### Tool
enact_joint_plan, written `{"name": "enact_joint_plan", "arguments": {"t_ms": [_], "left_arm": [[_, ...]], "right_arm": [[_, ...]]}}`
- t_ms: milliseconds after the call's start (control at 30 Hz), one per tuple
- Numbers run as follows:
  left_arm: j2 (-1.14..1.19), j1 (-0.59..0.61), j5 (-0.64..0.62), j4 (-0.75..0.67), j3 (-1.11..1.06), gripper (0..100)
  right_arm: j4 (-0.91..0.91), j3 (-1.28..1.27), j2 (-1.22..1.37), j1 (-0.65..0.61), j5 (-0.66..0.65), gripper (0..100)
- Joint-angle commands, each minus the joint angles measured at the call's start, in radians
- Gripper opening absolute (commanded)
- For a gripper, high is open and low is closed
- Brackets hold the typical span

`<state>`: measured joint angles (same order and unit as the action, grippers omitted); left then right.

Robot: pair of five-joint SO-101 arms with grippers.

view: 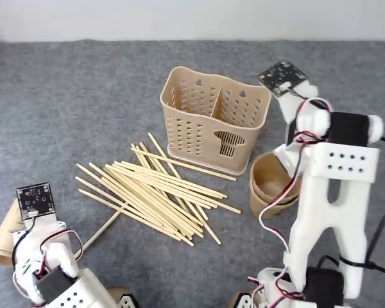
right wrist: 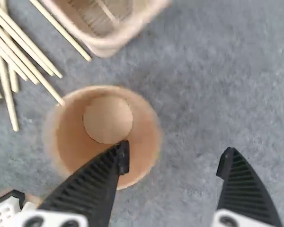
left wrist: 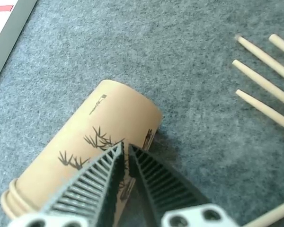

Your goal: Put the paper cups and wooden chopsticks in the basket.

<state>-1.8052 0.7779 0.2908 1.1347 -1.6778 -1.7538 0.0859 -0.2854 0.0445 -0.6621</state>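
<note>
Paper cups lie in two places on the tabletop (view: 83,96). One nested stack (view: 269,183) is toward the right edge, just beside the basket (view: 192,128) on its near side, with the mouth turned up toward the right gripper (right wrist: 176,151). The other stack (left wrist: 85,137) lies on its side by the near left corner. The wooden chopsticks (view: 154,192) are spread in a loose pile in the middle, and a few of them reach the foot of the basket. The basket stands upright, farther back from the near edge than the pile.

The right gripper has its fingers wide open. One finger is above the rim of the cup, the other is outside its wall, and nothing is gripped. The left gripper (left wrist: 125,148) hangs over the lying stack with its fingers fully together, with no gap between them, and it holds nothing.

I judge that the cups are very light and thin, so the wall will bend or crush under a hard squeeze. The rolled rim is the stiffest part, so a gentle pinch across the rim, one finger inside and one outside, seems best. The chopsticks are stiff, light and smooth. They may roll or slip, so holding one near its middle should keep it level.
</note>
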Motion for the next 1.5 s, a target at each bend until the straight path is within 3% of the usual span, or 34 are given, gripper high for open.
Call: {"name": "enact_joint_plan", "arguments": {"t_ms": [0, 267, 467, 667, 767, 900, 1200, 1467], "left_arm": [[-0.015, -0.002, -0.008, -0.018, 0.004, 2], [-0.015, -0.006, -0.011, -0.018, 0.013, 2], [-0.014, 0.000, 0.015, 0.015, 0.131, 2], [-0.014, 0.003, 0.196, 0.192, 0.311, 2], [-0.014, 0.069, 0.244, 0.261, 0.395, 2], [-0.014, 0.219, 0.336, 0.262, 0.476, 2], [-0.014, 0.479, 0.726, 0.259, 0.475, 2], [-0.014, 0.491, 0.879, 0.164, 0.285, 2]], "right_arm": [[-0.001, 0.051, -0.008, -0.031, 0.029, 30.7], [-0.044, 0.106, -0.053, 0.001, 0.031, 30.7], [-0.042, -0.020, -0.213, 0.015, 0.026, 30.7], [-0.039, -0.163, -0.335, 0.018, 0.023, 30.7], [-0.039, -0.189, -0.363, 0.018, 0.023, 30.7], [-0.039, -0.195, -0.372, 0.019, 0.023, 30.7], [-0.041, -0.195, -0.371, 0.019, 0.023, 30.7], [-0.041, -0.195, -0.371, 0.019, 0.023, 30.7]]}}
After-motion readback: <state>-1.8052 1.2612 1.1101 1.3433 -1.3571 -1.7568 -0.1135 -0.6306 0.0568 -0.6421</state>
